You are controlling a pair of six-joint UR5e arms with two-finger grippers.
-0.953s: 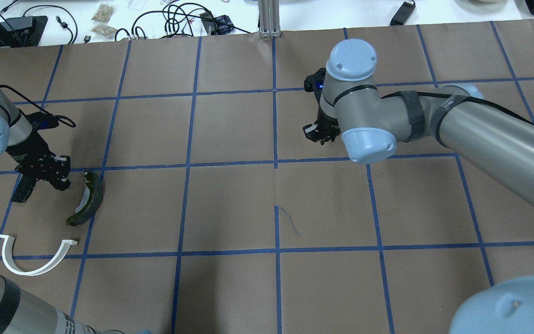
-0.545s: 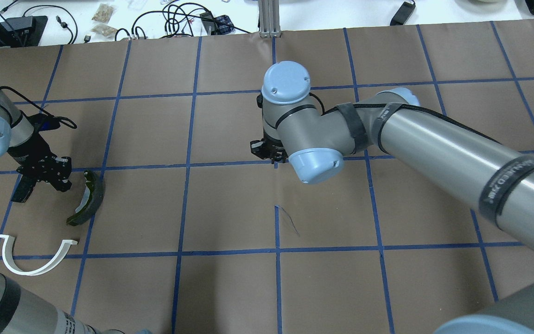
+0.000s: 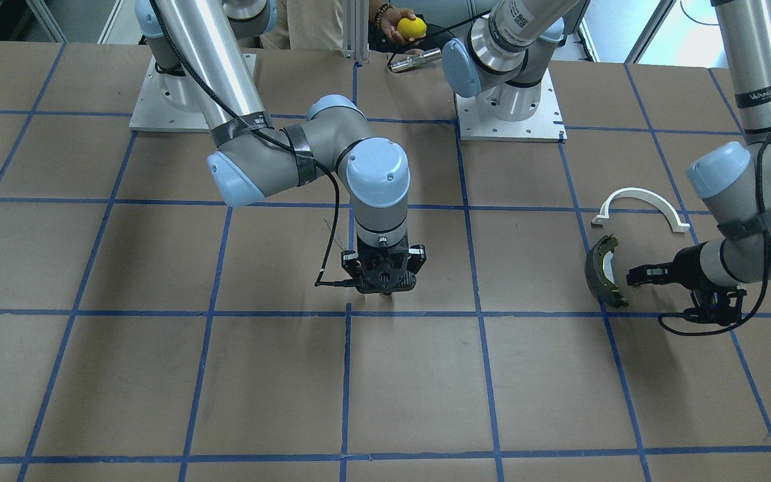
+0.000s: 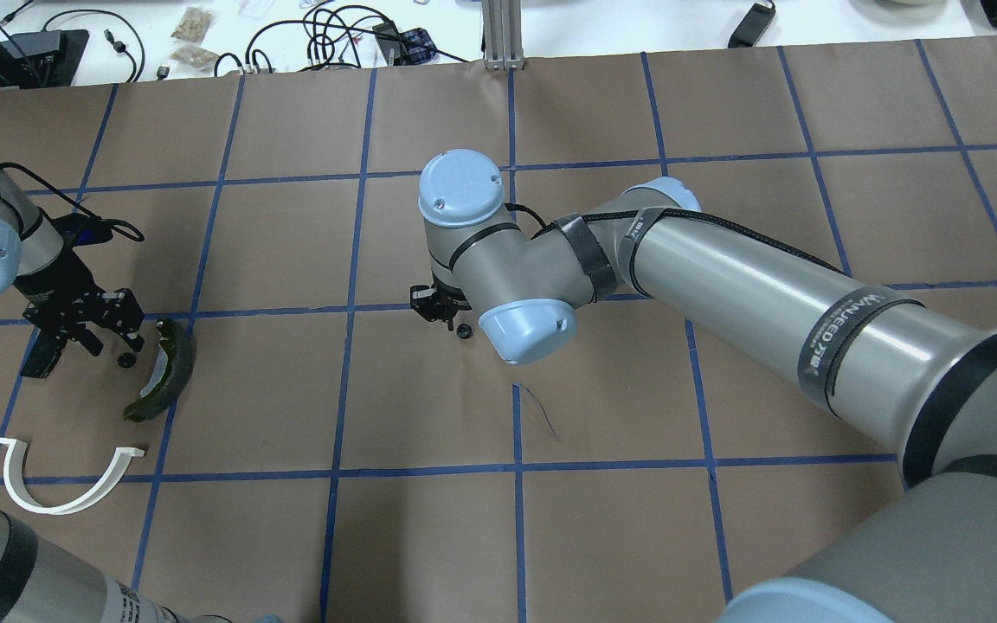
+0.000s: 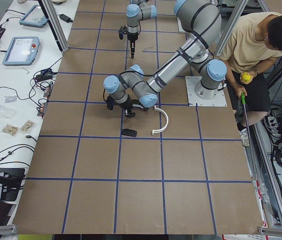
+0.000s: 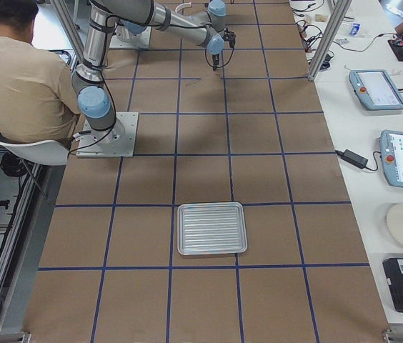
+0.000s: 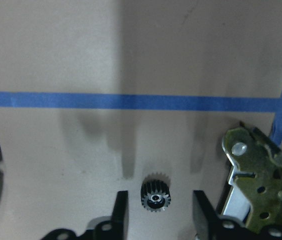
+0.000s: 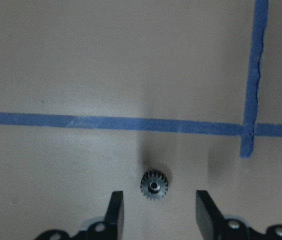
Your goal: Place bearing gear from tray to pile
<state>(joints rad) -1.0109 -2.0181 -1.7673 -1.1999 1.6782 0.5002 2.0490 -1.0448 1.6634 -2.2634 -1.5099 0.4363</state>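
1. Table (image 4: 429,407) is covered in brown paper with a blue tape grid. White benches (image 5: 11,75) along its far side hold cables (image 4: 334,35) and touch screens (image 6: 376,89).
2. A guy in a tan shirt (image 5: 261,45) sits behind the robot bases, holding a yellow ball (image 3: 411,27).
3. Over mid-table the right gripper (image 8: 158,202) points straight down with its fingers spread wide, gripping nothing. The middle gear (image 8: 154,185), small and black, lies flat on the paper between them. It touches neither finger and sits close to a tape crossing.
4. At the pile (image 3: 601,271) the left gripper (image 7: 160,200) is spread too and holds nothing. A second gear (image 7: 155,195) lies flat between its fingers, just beside the olive brake shoe (image 7: 261,175).
5. A white arch (image 3: 638,193) lies near the shoe. There's also a dark flat piece (image 5: 129,132) nearby, probably a brake pad, but it's too small to be sure.
6. The ribbed silver tray (image 6: 211,227) sits well apart, at the robot's right end of the table.
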